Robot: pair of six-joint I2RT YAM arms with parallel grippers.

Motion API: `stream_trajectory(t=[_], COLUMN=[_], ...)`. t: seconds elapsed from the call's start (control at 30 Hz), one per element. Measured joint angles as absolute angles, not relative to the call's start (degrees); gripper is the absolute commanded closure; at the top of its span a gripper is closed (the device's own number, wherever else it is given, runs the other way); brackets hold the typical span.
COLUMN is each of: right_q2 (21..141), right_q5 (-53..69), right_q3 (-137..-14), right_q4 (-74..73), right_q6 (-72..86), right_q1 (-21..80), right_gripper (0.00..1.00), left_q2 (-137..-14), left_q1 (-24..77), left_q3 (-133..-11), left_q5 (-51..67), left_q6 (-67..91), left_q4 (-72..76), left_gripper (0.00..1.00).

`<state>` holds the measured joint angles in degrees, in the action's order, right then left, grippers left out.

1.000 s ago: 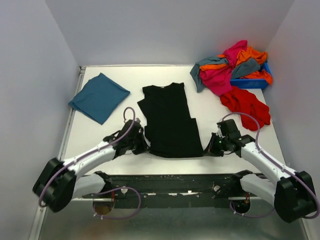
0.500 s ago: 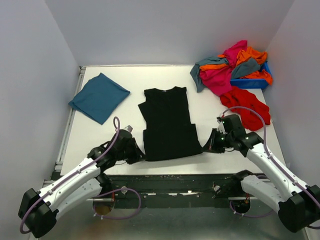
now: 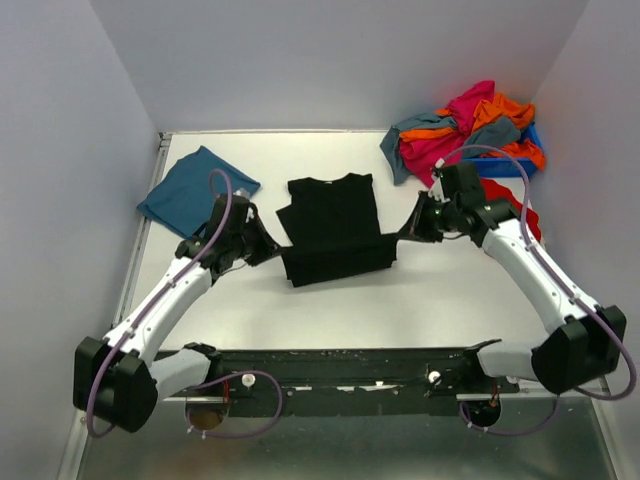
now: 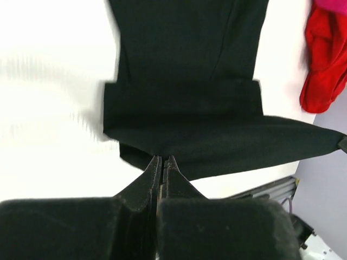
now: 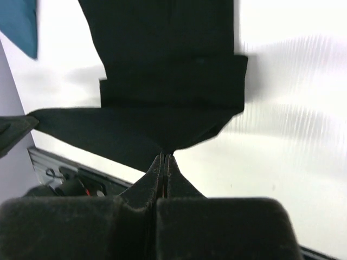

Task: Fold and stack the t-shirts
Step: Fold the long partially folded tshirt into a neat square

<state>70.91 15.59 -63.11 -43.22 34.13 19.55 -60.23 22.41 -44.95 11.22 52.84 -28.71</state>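
Observation:
A black t-shirt (image 3: 335, 215) lies in the middle of the table with its neck toward the back. Its near hem is lifted and doubled back over the lower body. My left gripper (image 3: 281, 252) is shut on the hem's left corner, and my right gripper (image 3: 402, 236) is shut on the right corner. In the left wrist view the closed tips (image 4: 162, 158) pinch the black cloth (image 4: 184, 70), stretched taut to the right. The right wrist view shows the same pinch (image 5: 164, 155) on the black cloth (image 5: 162, 54). No print shows on the shirt.
A folded teal-blue t-shirt (image 3: 190, 195) lies at the back left, partly under my left arm. A heap of magenta, orange and grey-blue t-shirts (image 3: 455, 135) spills over a small blue bin (image 3: 505, 165) at the back right. A red t-shirt (image 3: 528, 220) lies beside the bin.
Both grippers, shut on the black shirt's hem, have carried it from near the front edge toward the back, folding the lower part over the upper. The shirt slid slightly toward the front.

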Motion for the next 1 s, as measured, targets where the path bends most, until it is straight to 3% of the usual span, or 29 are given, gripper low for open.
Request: stream_trajectory(t=[0.33,0.77,0.8,0.83,0.87,0.93,0.97,1.0], right_q2=[94.4,124.0,126.4,128.7,130.8,135.0,137.0,139.1], right_q5=[16.1,20.4,20.9,21.5,22.2,23.9,24.6,25.0], right_q3=[-84.9,-117.9,-121.2,-124.2,-126.7,-130.7,-132.3,-133.6], right_q4=[-42.9,-45.3,-45.3,-45.3,-45.0,-43.9,-43.0,-42.0], right_q6=[33.3,33.4,33.4,33.5,33.6,34.2,34.8,35.2], right_q1=[14.1,12.1,11.9,11.7,11.3,10.5,10.0,9.6], right_gripper=[0.99,0.99,0.99,0.98,0.83,0.22,0.08,0.06], left_q2=[-79.8,-102.1,-103.3,-105.4,-107.4,-111.0,-113.4,-115.8], left_q1=[17.3,11.2,11.1,11.0,10.9,10.8,10.7,10.6], left_q3=[-64.6,-79.4,-80.5,-82.4,-84.4,-87.8,-89.9,-91.9], left_q5=[10.8,10.5,10.5,10.5,10.5,10.5,10.5,10.5], left_q6=[47.0,45.7,45.7,45.7,45.7,45.6,45.8,45.5], left_q4=[-26.4,-21.8,-21.2,-20.6,-19.7,-18.4,-17.4,-16.1], left_gripper=[1.00,1.00,0.98,0.83,0.65,0.35,0.25,0.21])
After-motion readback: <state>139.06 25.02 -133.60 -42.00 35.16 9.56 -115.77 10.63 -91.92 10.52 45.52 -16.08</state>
